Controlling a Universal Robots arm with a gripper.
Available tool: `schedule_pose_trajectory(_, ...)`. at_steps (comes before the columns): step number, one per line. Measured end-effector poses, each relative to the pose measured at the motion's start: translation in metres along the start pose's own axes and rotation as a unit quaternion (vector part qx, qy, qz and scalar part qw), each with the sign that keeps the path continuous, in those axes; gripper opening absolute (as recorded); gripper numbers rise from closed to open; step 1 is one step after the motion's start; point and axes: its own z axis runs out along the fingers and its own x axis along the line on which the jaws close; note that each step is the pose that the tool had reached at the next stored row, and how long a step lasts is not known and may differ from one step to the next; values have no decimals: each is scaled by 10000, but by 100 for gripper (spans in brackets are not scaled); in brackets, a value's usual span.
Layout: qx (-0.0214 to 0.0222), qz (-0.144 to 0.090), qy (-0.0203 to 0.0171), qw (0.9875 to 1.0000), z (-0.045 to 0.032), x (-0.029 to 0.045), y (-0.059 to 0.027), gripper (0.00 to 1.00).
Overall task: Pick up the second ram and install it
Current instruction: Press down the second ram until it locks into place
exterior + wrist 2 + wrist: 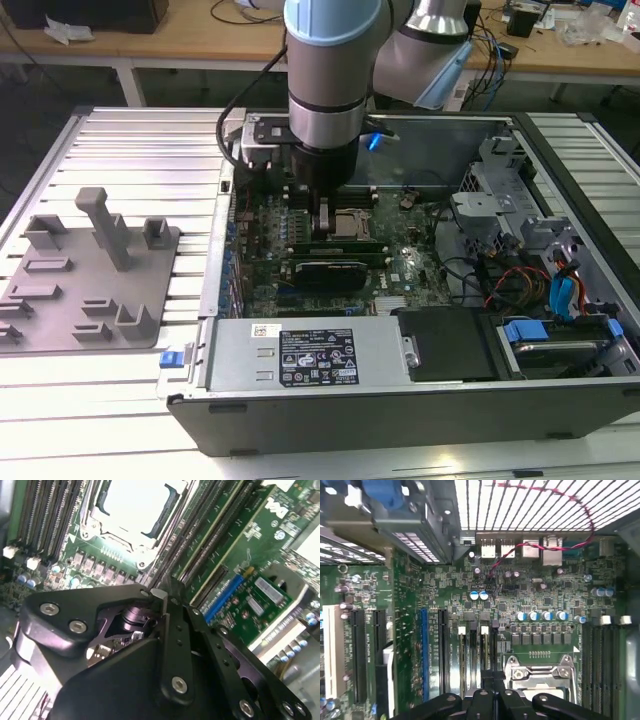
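Observation:
My gripper [325, 228] reaches down into the open computer case [400, 420], with its black fingers pressed together, shut. The fingertips [161, 596] sit low over the long black memory slots [470, 650] beside the silver processor socket [132, 505]. In the exterior view a narrow green stick, the second ram [352, 243], lies along those slots, running from under the fingertips toward the exterior view's right. I cannot tell whether the fingers touch it. In the first wrist view the gripper [490, 682] stands between the slots' white end clips [461, 630] and the socket [537, 680].
A grey power supply [300, 360] lines the case's near wall. A black card [325, 270] stands just in front of the slots. Drive bays and cables [540, 290] crowd the exterior view's right. A grey parts fixture [90, 280] rests on the slatted table at the left. A red-black wire [545, 505] crosses the case's rear.

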Motion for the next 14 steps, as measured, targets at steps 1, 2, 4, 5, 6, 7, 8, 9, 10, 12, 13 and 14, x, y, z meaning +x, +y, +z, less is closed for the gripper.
schedule_pose_trajectory(1,-1,0,3,10000,-31,-1,0,8)
schedule_pose_trajectory(2,-1,0,4,10000,-59,-2,-1,8)
schedule_pose_trajectory(4,-1,1,6,10000,-89,-3,-7,8)
schedule_pose_trajectory(5,-1,0,7,10000,-89,-3,-20,8)
schedule_pose_trajectory(6,-2,0,6,10000,-88,-3,-40,8)
schedule_pose_trajectory(7,-9,1,6,10000,-87,-4,-94,8)
schedule_pose_trajectory(8,-18,0,5,10000,-86,-5,-160,8)
schedule_pose_trajectory(9,-24,1,5,10000,-86,-5,-193,8)
schedule_pose_trajectory(10,-29,2,5,10000,-85,-6,-226,8)
schedule_pose_trajectory(12,-49,2,5,10000,-83,-7,-329,8)
schedule_pose_trajectory(13,-64,2,4,10000,-82,-8,-400,8)
schedule_pose_trajectory(14,-72,3,5,10000,-82,-8,-436,8)
